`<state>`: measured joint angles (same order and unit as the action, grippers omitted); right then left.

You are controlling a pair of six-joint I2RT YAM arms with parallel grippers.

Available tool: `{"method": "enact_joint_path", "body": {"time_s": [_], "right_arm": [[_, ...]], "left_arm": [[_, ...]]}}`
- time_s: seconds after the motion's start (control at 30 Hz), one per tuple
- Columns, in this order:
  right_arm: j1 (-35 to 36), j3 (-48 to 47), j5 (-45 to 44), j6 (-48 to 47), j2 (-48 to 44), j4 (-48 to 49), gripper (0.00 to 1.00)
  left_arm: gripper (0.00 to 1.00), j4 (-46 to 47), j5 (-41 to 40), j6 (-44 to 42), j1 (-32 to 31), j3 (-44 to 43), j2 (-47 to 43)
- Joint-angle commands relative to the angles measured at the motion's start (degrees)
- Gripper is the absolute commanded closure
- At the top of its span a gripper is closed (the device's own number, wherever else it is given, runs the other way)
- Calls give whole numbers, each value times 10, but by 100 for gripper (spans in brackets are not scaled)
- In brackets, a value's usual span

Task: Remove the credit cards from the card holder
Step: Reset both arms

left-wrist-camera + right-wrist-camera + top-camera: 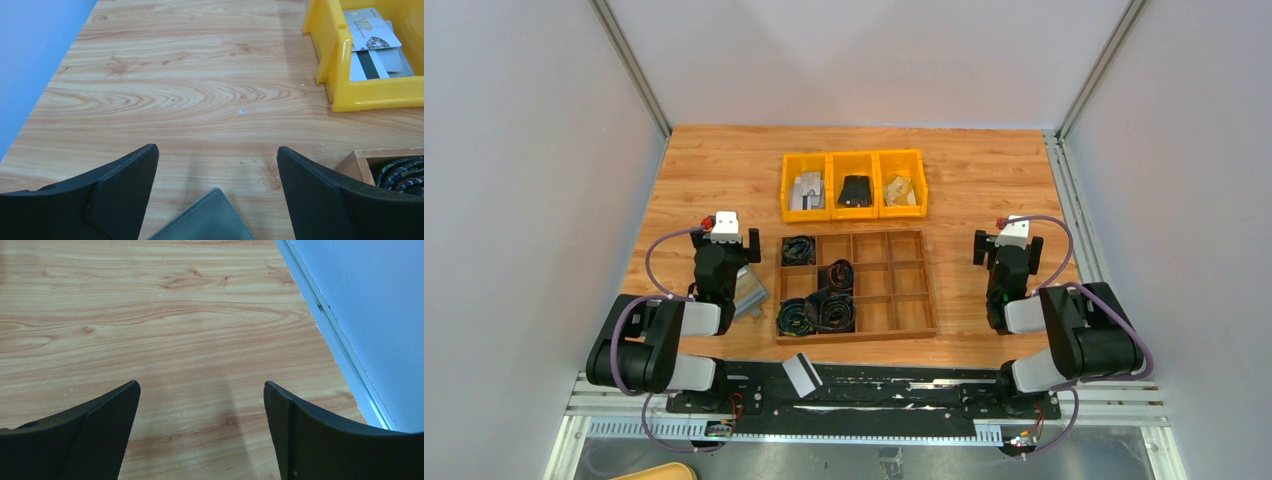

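The grey card holder (750, 291) lies flat on the table beside the wooden tray's left edge, partly under my left arm. Its stitched corner (210, 222) shows low between my left fingers. My left gripper (724, 250) (217, 150) is open and empty just above it. One card with a dark stripe (801, 375) lies on the black rail at the table's front. Other cards (806, 192) (372, 42) lie in the left yellow bin. My right gripper (1009, 255) (201, 385) is open and empty over bare wood at the right.
Three yellow bins (854, 184) stand at the back; the middle one holds a black item. A wooden divided tray (894, 300) with coiled black cables (819, 305) sits in the centre. The right wall rail (345, 355) runs close to my right gripper.
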<state>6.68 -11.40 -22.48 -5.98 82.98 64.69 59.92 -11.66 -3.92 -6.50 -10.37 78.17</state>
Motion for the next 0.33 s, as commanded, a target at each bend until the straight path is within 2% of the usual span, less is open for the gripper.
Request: {"method": "enact_joint_path", "body": {"time_s": [0.0,0.3], "right_arm": [[-8,-3,0,6,-5,-2,4],[-9,-2,1,7,-5,-3,3]], "left_arm": [[0,25,-13,-5,-1,-2,2],[0,25,-13,-5,-1,-2,1]]}}
